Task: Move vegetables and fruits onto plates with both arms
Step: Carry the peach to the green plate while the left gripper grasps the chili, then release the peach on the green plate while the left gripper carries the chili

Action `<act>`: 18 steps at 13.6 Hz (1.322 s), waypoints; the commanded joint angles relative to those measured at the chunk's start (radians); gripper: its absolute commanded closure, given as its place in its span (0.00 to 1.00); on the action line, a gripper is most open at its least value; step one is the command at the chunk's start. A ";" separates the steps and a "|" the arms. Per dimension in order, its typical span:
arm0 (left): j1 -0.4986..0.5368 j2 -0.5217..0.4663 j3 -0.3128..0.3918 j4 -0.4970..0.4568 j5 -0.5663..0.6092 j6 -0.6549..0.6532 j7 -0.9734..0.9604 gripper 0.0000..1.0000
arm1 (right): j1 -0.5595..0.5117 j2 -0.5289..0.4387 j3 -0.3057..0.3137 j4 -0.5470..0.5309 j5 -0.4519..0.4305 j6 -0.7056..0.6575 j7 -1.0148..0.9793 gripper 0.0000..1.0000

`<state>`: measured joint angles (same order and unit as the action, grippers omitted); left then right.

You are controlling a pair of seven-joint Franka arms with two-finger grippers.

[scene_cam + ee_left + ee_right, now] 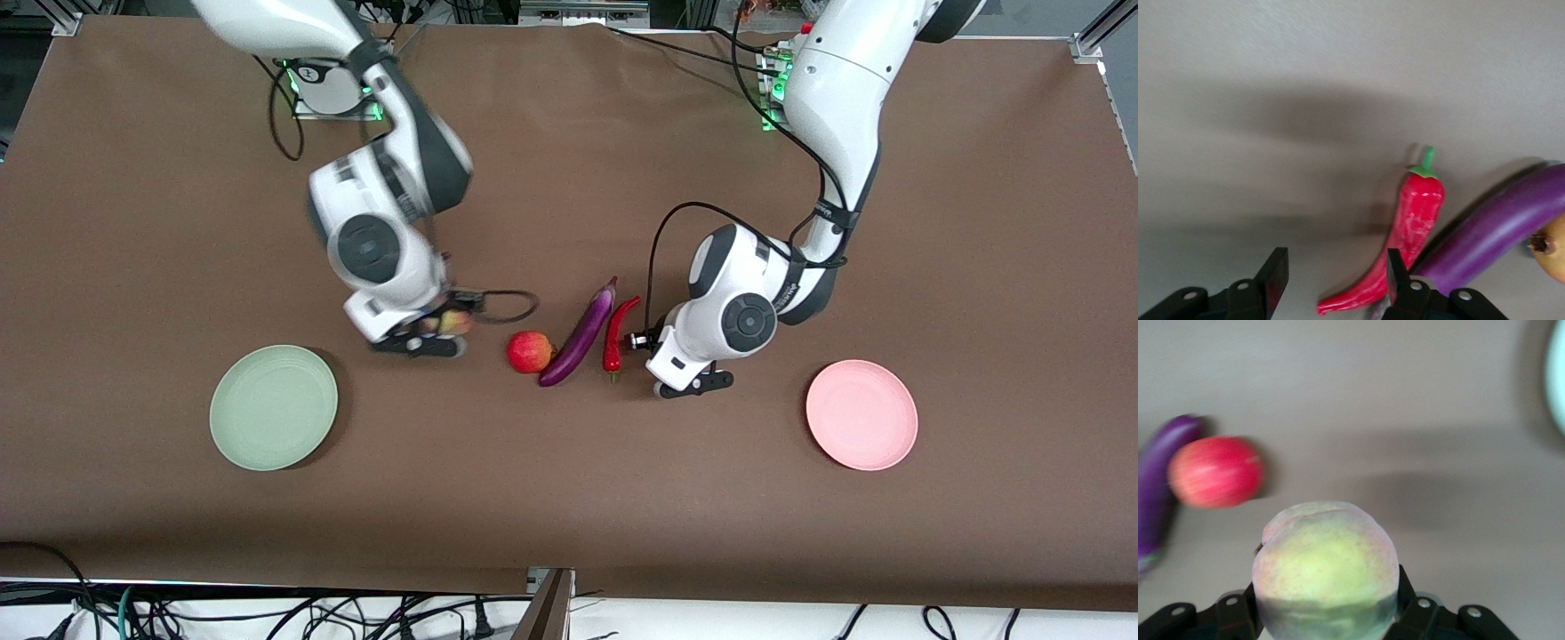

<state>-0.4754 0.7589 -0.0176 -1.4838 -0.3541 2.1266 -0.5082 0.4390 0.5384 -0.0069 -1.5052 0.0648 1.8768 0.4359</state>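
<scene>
Peach point(1325, 570) gripped by right tool point(1328, 613); left tool point(1331, 280) open beside one chili point(1405, 233).

A wide brown tabletop point(569, 498) fills nearly the whole front view — matte, evenly lit, with soft shadows. Silver aluminium frame rails point(1098, 31) show at its corners along the top edge, and small green indicator lights point(772, 98) glow there. Below the edge nearest the camera lies a pale strip of floor point(711, 622) strewn with black cables point(267, 613) — a grey post point(547, 604) rises at the middle.
</scene>
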 commanded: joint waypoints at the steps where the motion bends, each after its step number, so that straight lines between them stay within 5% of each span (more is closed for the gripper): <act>1: -0.040 0.030 0.011 0.039 -0.019 0.025 -0.038 0.35 | -0.013 -0.005 -0.121 -0.021 0.000 -0.016 -0.240 0.49; 5: -0.094 0.048 0.013 0.040 -0.008 0.071 -0.073 0.38 | -0.178 0.049 -0.162 -0.023 0.000 0.033 -0.491 0.49; 10: -0.121 0.082 0.021 0.039 -0.003 0.125 -0.095 0.41 | -0.315 0.147 -0.162 -0.021 0.001 0.260 -0.744 0.49; 18: -0.114 0.102 0.022 0.040 -0.003 0.161 -0.073 0.80 | -0.339 0.216 -0.162 -0.026 0.000 0.426 -0.793 0.46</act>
<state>-0.5841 0.8404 -0.0027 -1.4794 -0.3540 2.2859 -0.5887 0.1163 0.7492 -0.1785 -1.5290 0.0644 2.2779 -0.3310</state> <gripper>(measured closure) 0.705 0.278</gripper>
